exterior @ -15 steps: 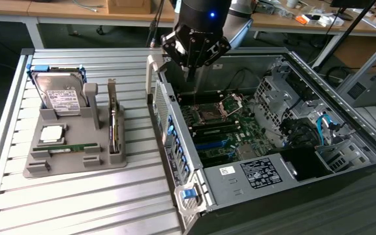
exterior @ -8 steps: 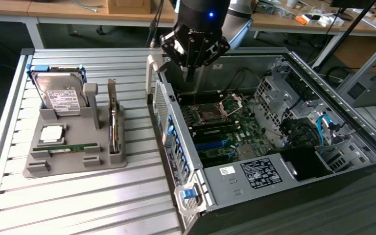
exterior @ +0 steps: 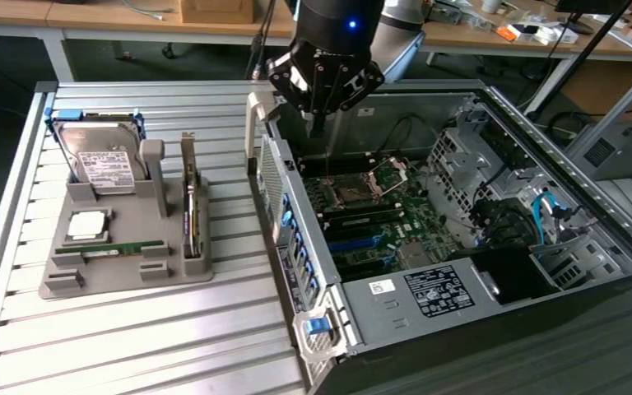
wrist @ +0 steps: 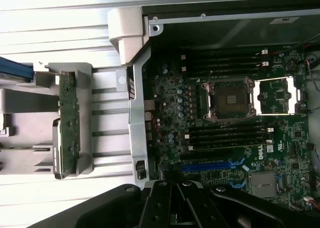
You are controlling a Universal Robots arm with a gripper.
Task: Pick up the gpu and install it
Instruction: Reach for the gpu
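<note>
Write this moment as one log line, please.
gripper: shut, empty, above open computer case | gpu: upright in grey holder, untouched | install: not done

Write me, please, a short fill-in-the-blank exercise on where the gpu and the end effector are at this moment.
1. The end effector hangs over the open computer case and grips ____.
2. The gpu stands on its ____ in the gray holder.
3. The hard drive stands at the exterior view's ____ of the gpu.
Missing words: nothing; edge; left.
</note>
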